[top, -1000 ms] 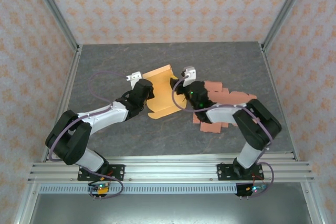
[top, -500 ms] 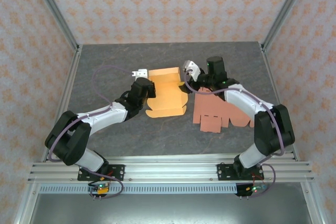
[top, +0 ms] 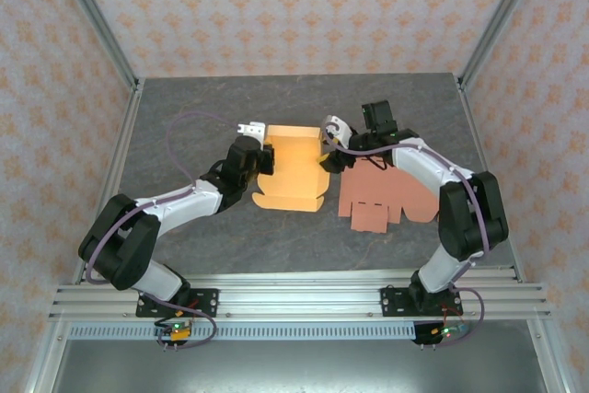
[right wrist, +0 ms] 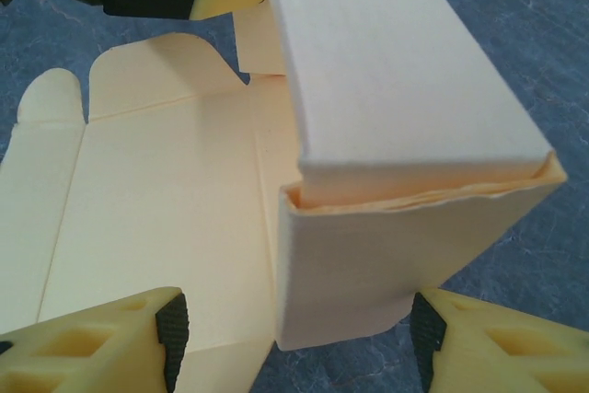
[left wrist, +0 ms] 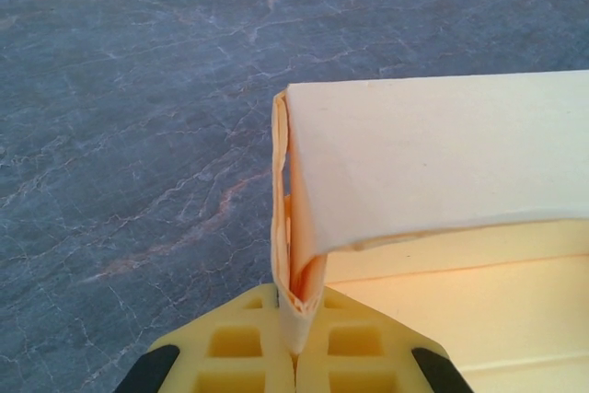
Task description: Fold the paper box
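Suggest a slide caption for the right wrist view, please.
Open right gripper flanks a folded-up wall of the box on the grey table.

The table [top: 184, 108] has a dark grey top with pale veins like marble, matte and evenly lit — no hard shadows lie on it. Behind it and at both its sides stand walls [top: 304, 6] covered in pale paper with a repeated orange ornament. Slanted aluminium posts [top: 95, 17] rise from its far corners, and along its near edge run ribbed metal rails [top: 294, 294].
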Robot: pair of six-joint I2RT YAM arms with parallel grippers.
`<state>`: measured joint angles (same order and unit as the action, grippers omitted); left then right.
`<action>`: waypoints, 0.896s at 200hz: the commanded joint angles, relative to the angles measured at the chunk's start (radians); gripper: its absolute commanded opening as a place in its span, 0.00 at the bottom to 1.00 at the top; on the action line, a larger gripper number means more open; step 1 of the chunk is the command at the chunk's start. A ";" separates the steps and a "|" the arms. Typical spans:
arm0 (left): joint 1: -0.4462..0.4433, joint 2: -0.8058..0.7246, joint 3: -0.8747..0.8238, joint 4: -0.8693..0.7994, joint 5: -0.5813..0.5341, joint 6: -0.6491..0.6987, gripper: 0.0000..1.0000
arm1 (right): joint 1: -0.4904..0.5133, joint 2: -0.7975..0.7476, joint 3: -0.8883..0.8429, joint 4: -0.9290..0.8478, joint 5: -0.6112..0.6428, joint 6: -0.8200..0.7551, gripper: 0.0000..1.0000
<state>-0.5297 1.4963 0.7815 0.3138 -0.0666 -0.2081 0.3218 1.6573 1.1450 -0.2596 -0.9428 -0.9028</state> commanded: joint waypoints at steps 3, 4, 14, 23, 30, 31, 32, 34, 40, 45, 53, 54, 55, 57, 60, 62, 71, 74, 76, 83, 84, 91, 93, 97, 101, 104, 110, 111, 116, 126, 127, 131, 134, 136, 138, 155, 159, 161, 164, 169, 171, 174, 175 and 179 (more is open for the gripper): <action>-0.005 -0.022 0.009 0.053 0.085 0.059 0.00 | 0.006 0.005 0.038 -0.028 -0.035 -0.039 0.65; -0.005 -0.022 0.010 0.054 0.087 0.061 0.00 | 0.006 0.005 0.039 -0.029 -0.033 -0.040 0.66; -0.006 -0.021 0.011 0.053 0.089 0.075 0.00 | 0.006 0.004 0.047 -0.045 -0.005 -0.064 0.66; -0.005 -0.017 0.011 0.050 0.080 0.088 0.00 | 0.005 0.001 0.056 -0.067 0.030 -0.089 0.66; -0.006 -0.015 0.014 0.043 0.069 0.091 0.00 | 0.003 0.000 0.059 -0.086 0.050 -0.107 0.66; -0.005 -0.015 0.014 0.042 0.069 0.091 0.00 | 0.002 0.000 0.061 -0.088 0.052 -0.110 0.66; -0.004 -0.015 0.015 0.040 0.067 0.091 0.00 | 0.001 -0.001 0.062 -0.089 0.054 -0.112 0.66; -0.002 -0.013 0.015 0.037 0.066 0.090 0.00 | 0.001 -0.001 0.062 -0.096 0.060 -0.118 0.66; 0.004 -0.012 0.018 0.031 0.066 0.079 0.00 | -0.008 -0.006 0.063 -0.114 0.067 -0.130 0.66; 0.008 -0.011 0.019 0.027 0.066 0.065 0.00 | -0.018 -0.009 0.063 -0.126 0.062 -0.137 0.66; 0.010 -0.011 0.016 0.024 0.065 0.056 0.00 | -0.039 -0.011 0.059 -0.136 0.038 -0.140 0.67; 0.011 -0.012 0.015 0.025 0.065 0.056 0.00 | -0.041 -0.011 0.059 -0.137 0.034 -0.140 0.67; 0.011 -0.013 0.015 0.026 0.065 0.055 0.00 | -0.044 -0.011 0.058 -0.138 0.031 -0.140 0.67; 0.011 -0.013 0.012 0.028 0.065 0.054 0.00 | -0.049 -0.013 0.057 -0.139 0.024 -0.139 0.67; 0.011 -0.012 0.010 0.032 0.065 0.054 0.00 | -0.057 -0.013 0.056 -0.141 0.014 -0.139 0.67; 0.011 -0.012 0.008 0.035 0.065 0.052 0.00 | -0.060 -0.013 0.055 -0.142 0.010 -0.138 0.67; 0.011 -0.009 -0.004 0.052 0.061 0.047 0.00 | -0.064 -0.013 0.047 -0.141 0.002 -0.140 0.68; 0.011 -0.007 -0.007 0.059 0.062 0.047 0.00 | -0.063 -0.013 0.046 -0.140 0.002 -0.142 0.68; 0.011 -0.006 -0.008 0.061 0.061 0.047 0.00 | -0.063 -0.012 0.046 -0.140 -0.001 -0.142 0.68; 0.011 -0.001 -0.007 0.065 0.059 0.046 0.00 | -0.063 -0.011 0.044 -0.138 -0.017 -0.141 0.68; 0.011 -0.001 -0.007 0.064 0.059 0.046 0.00 | -0.063 -0.011 0.044 -0.138 -0.021 -0.140 0.68; 0.011 0.004 -0.001 0.057 0.057 0.044 0.00 | -0.061 -0.010 0.044 -0.130 -0.041 -0.129 0.68; 0.011 0.005 0.002 0.055 0.057 0.045 0.00 | -0.061 -0.010 0.045 -0.126 -0.043 -0.124 0.68; 0.011 0.005 0.006 0.051 0.056 0.043 0.00 | -0.060 -0.010 0.045 -0.121 -0.051 -0.115 0.68; 0.011 0.006 0.008 0.048 0.057 0.041 0.00 | -0.058 -0.010 0.047 -0.114 -0.054 -0.106 0.68; 0.011 0.007 0.008 0.049 0.057 0.040 0.00 | -0.055 -0.009 0.048 -0.110 -0.055 -0.101 0.68; 0.011 0.010 0.009 0.056 0.062 0.040 0.00 | -0.050 -0.007 0.051 -0.100 -0.056 -0.087 0.68; 0.011 0.010 0.009 0.057 0.063 0.040 0.00 | -0.050 -0.008 0.052 -0.099 -0.056 -0.085 0.68; 0.011 0.013 0.008 0.062 0.065 0.040 0.00 | -0.044 -0.007 0.056 -0.097 -0.055 -0.079 0.68; 0.011 0.023 0.010 0.067 0.068 0.042 0.00 | -0.030 -0.004 0.061 -0.095 -0.046 -0.069 0.68; 0.011 0.023 0.011 0.067 0.068 0.042 0.00 | -0.029 -0.003 0.061 -0.094 -0.044 -0.067 0.68; 0.011 0.026 0.013 0.066 0.070 0.042 0.00 | -0.024 -0.001 0.062 -0.092 -0.031 -0.059 0.68; 0.011 0.029 0.014 0.066 0.070 0.041 0.00 | -0.018 0.000 0.064 -0.093 -0.021 -0.056 0.68; 0.010 0.030 0.015 0.064 0.071 0.041 0.00 | -0.017 0.000 0.064 -0.095 -0.015 -0.055 0.68; 0.011 0.031 0.017 0.062 0.071 0.041 0.00 | -0.015 0.002 0.066 -0.098 -0.008 -0.055 0.68; 0.010 0.025 0.011 0.077 0.079 0.027 0.00 | -0.007 0.012 0.067 -0.086 0.019 -0.035 0.66; 0.011 0.023 0.005 0.086 0.080 0.024 0.00 | -0.007 0.014 0.067 -0.081 0.021 -0.029 0.65; 0.011 0.023 0.002 0.091 0.080 0.023 0.00 | -0.006 0.016 0.068 -0.080 0.021 -0.028 0.65; 0.011 0.022 -0.001 0.098 0.080 0.022 0.00 | -0.005 0.017 0.070 -0.080 0.021 -0.027 0.65; 0.010 0.022 -0.007 0.105 0.083 0.021 0.00 | -0.004 0.021 0.075 -0.083 0.022 -0.027 0.64; 0.010 0.022 -0.007 0.105 0.083 0.022 0.00 | -0.002 0.021 0.078 -0.086 0.021 -0.027 0.63; 0.011 0.023 -0.007 0.106 0.084 0.023 0.00 | -0.001 0.023 0.082 -0.091 0.020 -0.027 0.62; 0.011 0.023 -0.007 0.105 0.085 0.023 0.00 | -0.001 0.024 0.084 -0.092 0.019 -0.026 0.62; 0.010 0.025 -0.006 0.102 0.086 0.025 0.00 | 0.002 0.025 0.091 -0.099 0.018 -0.028 0.61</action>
<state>-0.5232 1.5211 0.7822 0.3519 0.0010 -0.1661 0.3180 1.6646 1.1797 -0.3668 -0.9306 -0.9497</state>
